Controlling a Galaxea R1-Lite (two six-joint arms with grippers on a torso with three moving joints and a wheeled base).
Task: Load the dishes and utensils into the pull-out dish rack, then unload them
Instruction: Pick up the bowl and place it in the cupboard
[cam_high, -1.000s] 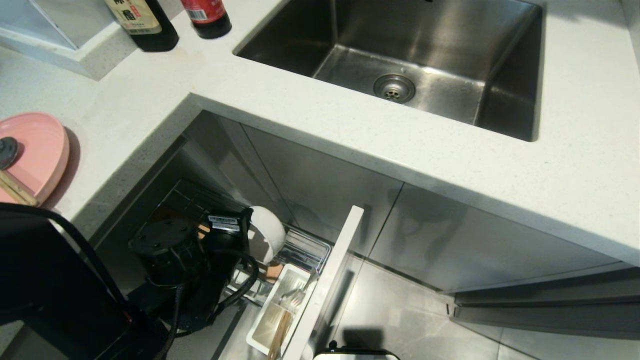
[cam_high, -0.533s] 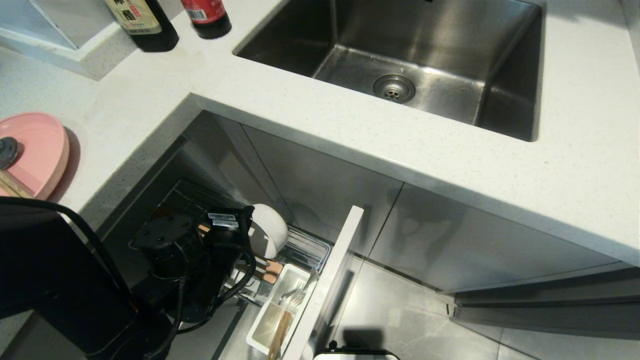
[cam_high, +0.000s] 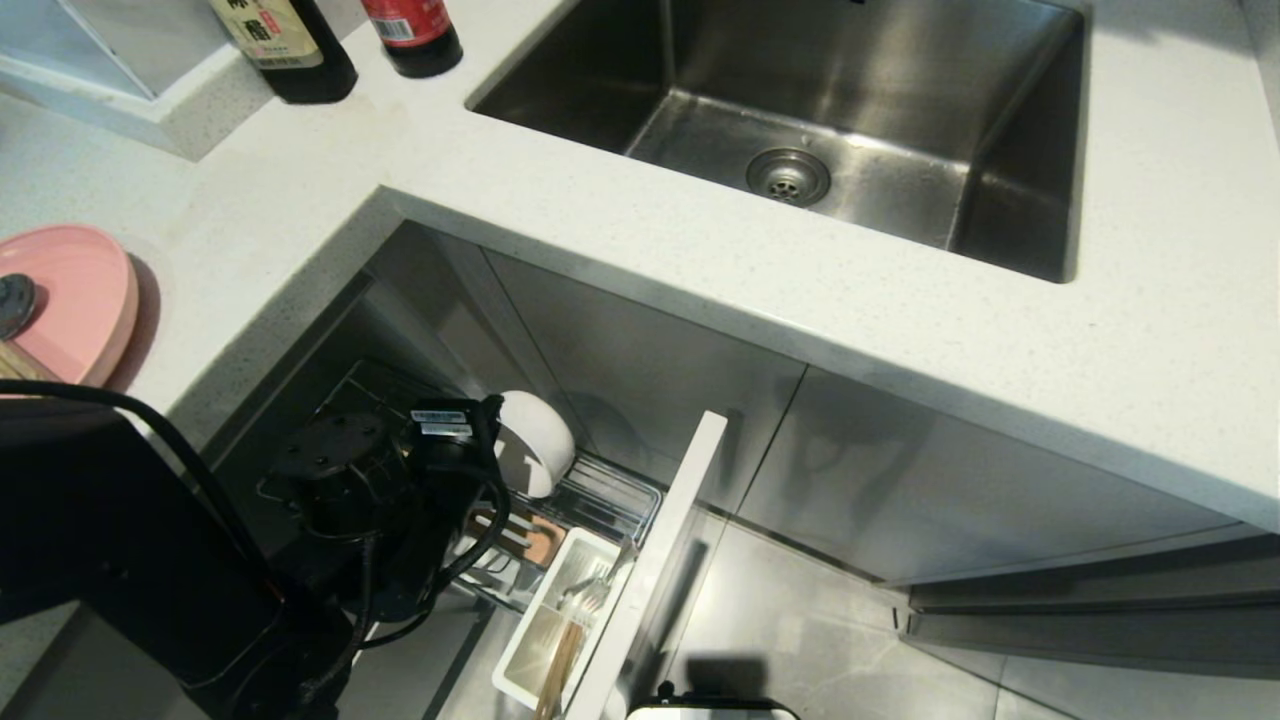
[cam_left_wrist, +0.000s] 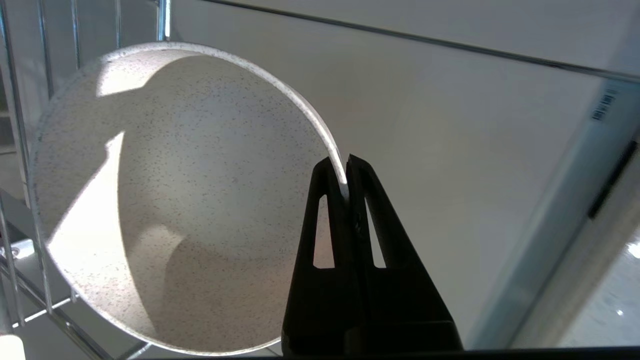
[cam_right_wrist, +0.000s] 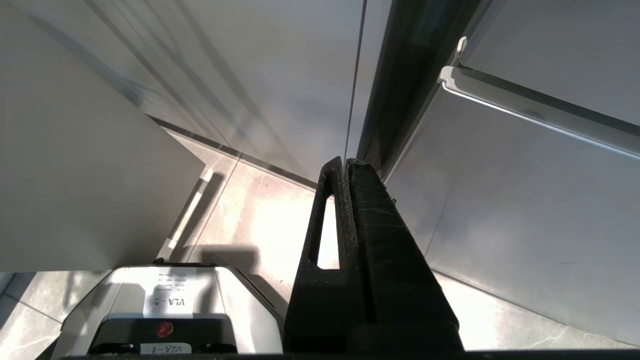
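Note:
The cream-white bowl (cam_high: 537, 455) stands on edge over the back of the pull-out dish rack (cam_high: 612, 497). My left gripper (cam_high: 497, 447) is shut on its rim. In the left wrist view the bowl (cam_left_wrist: 175, 200) shows its speckled inside and the left gripper (cam_left_wrist: 345, 172) pinches the rim between both fingers. Whether the bowl touches the wires I cannot tell. Chopsticks (cam_high: 560, 662) and a metal utensil (cam_high: 595, 592) stand in the white utensil cup (cam_high: 530, 655). The pink plate (cam_high: 70, 300) lies on the counter at far left. My right gripper (cam_right_wrist: 346, 165) hangs shut and empty near the floor.
The rack's pale cabinet front (cam_high: 665, 560) stands out to the right of the cup, and the tan wooden strip (cam_high: 545, 540) lies below the bowl. The countertop edge (cam_high: 700, 290) overhangs the rack. The steel sink (cam_high: 800, 120) and two bottles (cam_high: 290, 50) are behind.
The left arm has raised the bowl a little and drawn it back toward the cabinet, uncovering more of the wooden strip. The grip stays shut. The right arm has not moved.

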